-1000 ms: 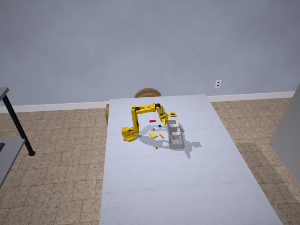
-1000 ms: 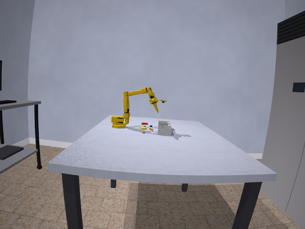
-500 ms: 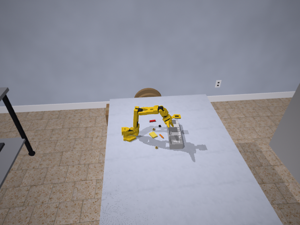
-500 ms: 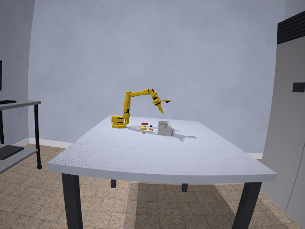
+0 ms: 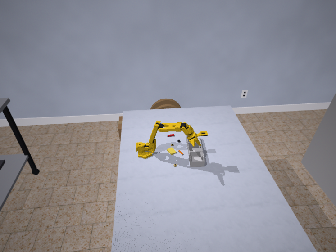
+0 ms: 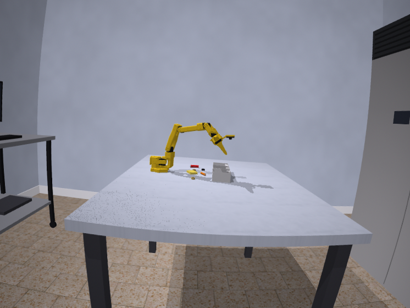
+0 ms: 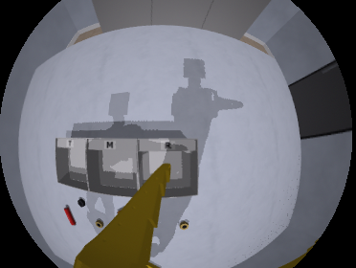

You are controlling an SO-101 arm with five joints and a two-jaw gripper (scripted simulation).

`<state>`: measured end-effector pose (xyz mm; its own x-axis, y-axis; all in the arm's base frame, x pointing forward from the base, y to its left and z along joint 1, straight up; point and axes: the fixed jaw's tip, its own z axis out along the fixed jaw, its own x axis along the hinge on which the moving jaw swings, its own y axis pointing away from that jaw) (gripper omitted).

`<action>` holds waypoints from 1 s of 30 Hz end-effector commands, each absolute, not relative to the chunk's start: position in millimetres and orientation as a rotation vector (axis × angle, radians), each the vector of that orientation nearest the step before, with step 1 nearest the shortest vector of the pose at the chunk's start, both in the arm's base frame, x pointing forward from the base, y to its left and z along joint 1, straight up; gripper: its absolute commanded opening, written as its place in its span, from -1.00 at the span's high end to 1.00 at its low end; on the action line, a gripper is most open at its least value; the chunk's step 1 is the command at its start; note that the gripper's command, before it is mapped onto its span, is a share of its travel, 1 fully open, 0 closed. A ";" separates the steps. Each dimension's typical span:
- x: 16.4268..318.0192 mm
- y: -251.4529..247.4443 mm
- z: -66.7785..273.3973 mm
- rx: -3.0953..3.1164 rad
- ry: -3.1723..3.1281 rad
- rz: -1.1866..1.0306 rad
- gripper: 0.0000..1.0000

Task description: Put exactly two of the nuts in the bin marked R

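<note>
One nut point(image 5: 175, 165) lies on the tabletop point(image 5: 173, 206) just beside the near end of the row of grey bins point(image 5: 197, 154), on the side toward my base. A second nut point(image 5: 172, 145) sits farther back, next to the yellow block point(image 5: 171, 150) and apart from the bins. In the wrist view I see two nuts point(image 7: 185, 224) on the bare surface in front of the bin row; whether any nut lies inside a bin I cannot tell. The bin letters T, M and R are clear enough to read from here, and R is the bin at the near end.

My pincer point(image 5: 199, 138) hangs well above the near end of the bin row, spread wide with nothing in it, the fixed finger pointing down at the end compartment.

Between the bins and my base lie an orange stick point(image 5: 180, 152), a small black piece point(image 5: 179, 141) and a red block point(image 5: 170, 135). Beyond the bins on the side away from my base, the tabletop runs open to its edge, and a long stretch lies toward the near edge.
</note>
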<state>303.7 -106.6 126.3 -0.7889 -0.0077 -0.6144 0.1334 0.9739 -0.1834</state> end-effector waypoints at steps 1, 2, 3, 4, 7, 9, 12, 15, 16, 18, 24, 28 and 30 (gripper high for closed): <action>309.3 -111.0 144.6 0.079 2.388 -0.319 -1.00; 309.3 -111.0 144.6 0.079 2.388 -0.319 -1.00; 309.3 -111.0 144.6 0.079 2.388 -0.319 -1.00; 309.3 -111.0 144.6 0.079 2.388 -0.319 -1.00; 309.3 -111.0 144.6 0.079 2.388 -0.319 -1.00; 309.3 -111.0 144.6 0.079 2.388 -0.319 -1.00; 309.3 -111.0 144.6 0.079 2.388 -0.319 -1.00; 309.3 -111.0 144.6 0.079 2.388 -0.319 -1.00; 309.3 -111.0 144.6 0.079 2.388 -0.319 -1.00; 309.3 -111.0 144.6 0.079 2.388 -0.319 -1.00; 309.0 -110.9 147.7 0.079 2.381 -0.322 -1.00; 309.0 -110.9 147.7 0.079 2.381 -0.322 -1.00; 309.0 -110.9 147.7 0.079 2.381 -0.322 -1.00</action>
